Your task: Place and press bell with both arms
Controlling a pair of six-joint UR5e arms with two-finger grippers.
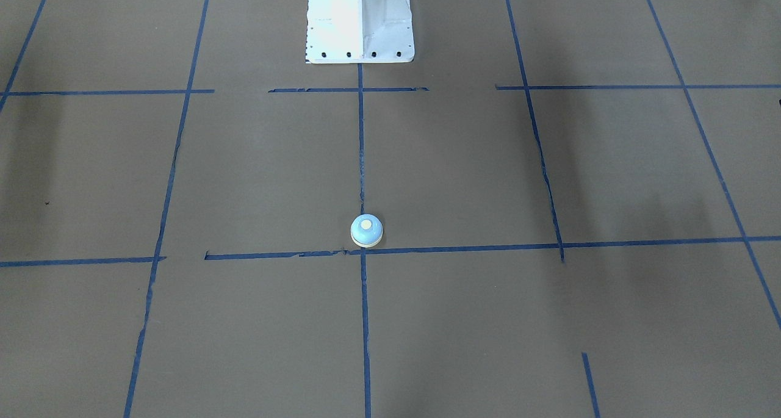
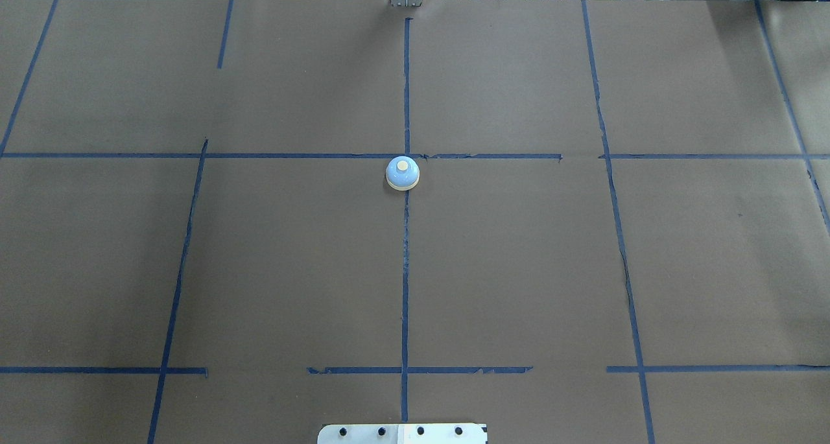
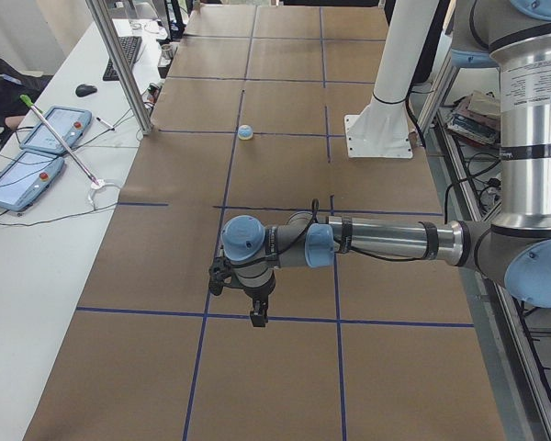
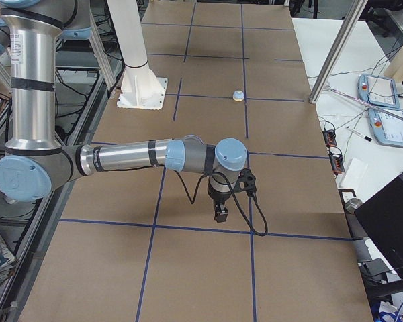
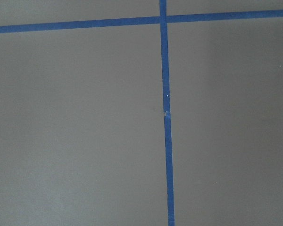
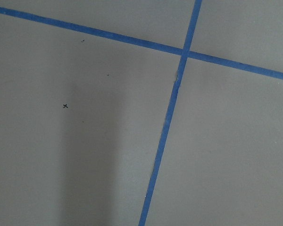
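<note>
The small light-blue bell (image 2: 403, 173) with a cream base and button stands upright at the table's middle, beside a crossing of blue tape lines. It also shows in the front-facing view (image 1: 367, 230), the left side view (image 3: 245, 132) and the right side view (image 4: 238, 96). No gripper is near it. My left gripper (image 3: 258, 317) hangs over the table far from the bell, seen only in the left side view. My right gripper (image 4: 220, 215) hangs likewise, seen only in the right side view. I cannot tell whether either is open or shut. Both wrist views show only bare table and tape.
The white bolted pedestal (image 1: 360, 21) stands at the robot's side of the table. Tablets (image 3: 37, 152), a keyboard (image 3: 127, 57) and a metal post (image 3: 119, 69) stand on the white bench past the table's far edge. Blue tape lines grid the brown table.
</note>
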